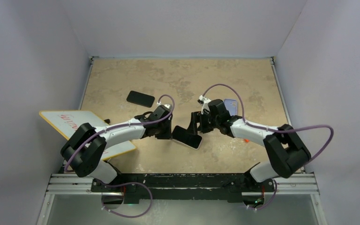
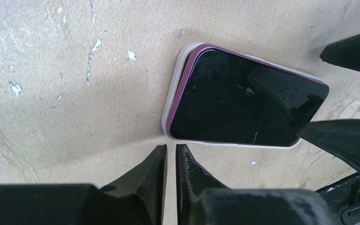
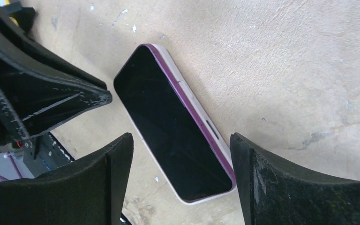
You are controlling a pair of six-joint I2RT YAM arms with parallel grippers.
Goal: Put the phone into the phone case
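Observation:
The phone [image 1: 187,136], its black screen up and a purple frame round it, lies flat on the tan table inside a whitish phone case [image 2: 171,108]. The case rim shows round its edges. My left gripper [image 1: 166,133] sits low just beyond one short end of the phone. Its fingertips [image 2: 171,146] stand a narrow gap apart with nothing between them. My right gripper [image 1: 198,125] hovers at the other end, open wide. In the right wrist view its fingers [image 3: 182,136] straddle the phone [image 3: 168,126] and case [image 3: 192,202] without touching them.
A second black phone-shaped slab [image 1: 140,98] lies to the back left. A white board [image 1: 86,131] with red writing lies under the left arm. A bluish flat thing [image 1: 233,105] and a small orange item [image 1: 246,139] lie by the right arm. White walls surround the table.

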